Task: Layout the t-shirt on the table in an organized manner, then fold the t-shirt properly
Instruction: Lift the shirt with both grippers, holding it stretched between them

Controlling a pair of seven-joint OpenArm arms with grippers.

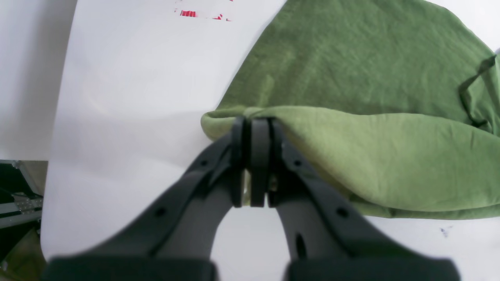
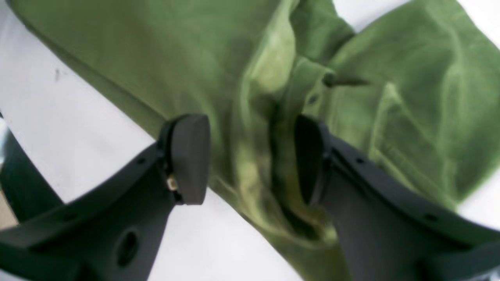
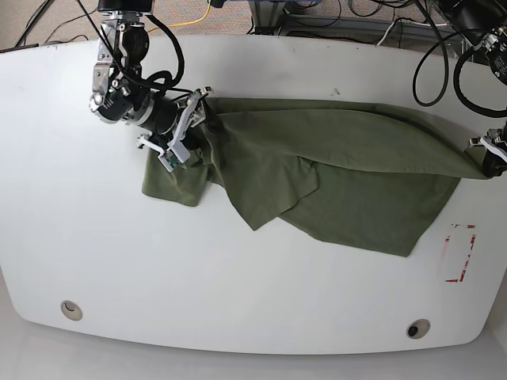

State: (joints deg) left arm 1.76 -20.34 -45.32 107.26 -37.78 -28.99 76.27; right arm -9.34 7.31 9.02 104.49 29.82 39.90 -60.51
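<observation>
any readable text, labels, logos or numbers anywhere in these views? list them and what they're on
None readable.
Red marking on the table: an outlined rectangle, no legible characters; in the left wrist view it is only red smears.
Small dark mark on the table near the t-shirt: too small to read.
The t-shirt: no print or logo visible.

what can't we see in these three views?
- Base view: left claw cut off by the right edge; grip point hidden.
- Base view: right claw too small, masked by its own arm; jaw gap unreadable.
- Right wrist view: t-shirt blurred; which part lies between the jaws unclear.
- Left wrist view: t-shirt's far side cut off.
</observation>
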